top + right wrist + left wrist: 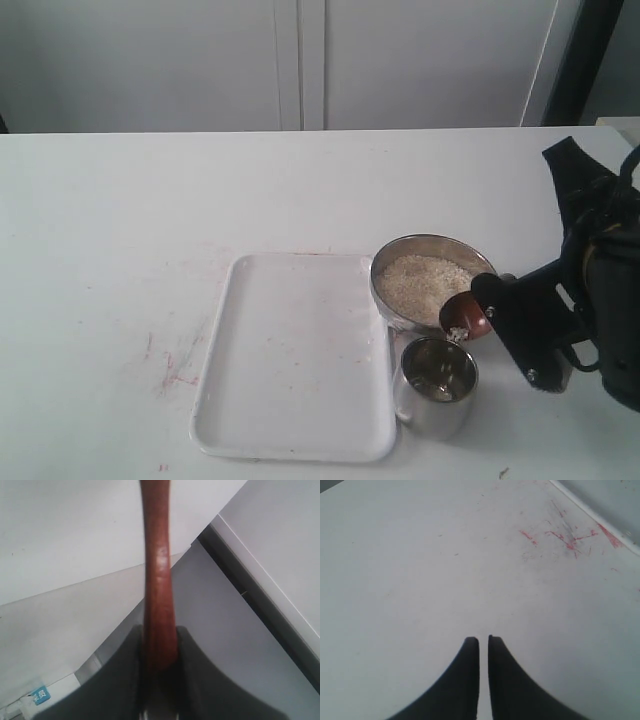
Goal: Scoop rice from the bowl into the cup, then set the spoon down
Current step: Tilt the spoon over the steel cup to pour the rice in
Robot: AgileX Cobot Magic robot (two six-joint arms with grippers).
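Rice (425, 283) fills the round steel bowl (398, 252). Right gripper (160, 632) clamps a reddish-brown wooden spoon (157, 570) over the steel cup (440, 390); left gripper (483, 640) slightly open, empty

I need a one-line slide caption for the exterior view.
Right gripper holds the spoon above the rim of the cup, beside the bowl of rice.

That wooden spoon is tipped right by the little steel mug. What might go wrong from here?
1. The spoon sits over the rim of the cup on the side nearest the bowl, not over its middle, so rice may spill onto the table.
2. Cup and bowl stand close together; a swinging spoon might knock either.
3. The right claw pinches only the slim handle, so the spoon might twist.
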